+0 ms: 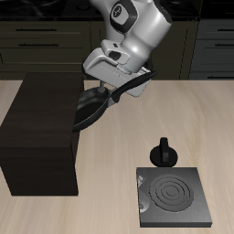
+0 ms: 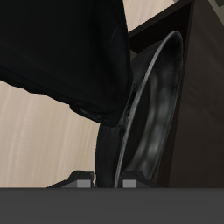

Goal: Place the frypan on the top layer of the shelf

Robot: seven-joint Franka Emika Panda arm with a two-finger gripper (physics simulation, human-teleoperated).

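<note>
Light wooden table (image 1: 119,146), dark kitchen cabinets behind. Gripper (image 1: 117,89) clenched on the frypan (image 1: 91,108) by its rim; pan hangs steeply tilted in the air, its rim right at the shelf's (image 1: 41,128) top edge, not yet resting on it. Risks, as I judge them: rim catching the shelf edge, or the tilted pan sliding off if released now. Stove plate (image 1: 172,196) and small black pot (image 1: 164,152) sit close together.

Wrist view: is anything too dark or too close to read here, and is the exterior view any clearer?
Wrist view: the frypan sits right of centre, only its rim catching light; a black mass hides much. Exterior view: evenly lit, but the pan blends into the dark shelf; the gripper fingers are hard to separate.
</note>
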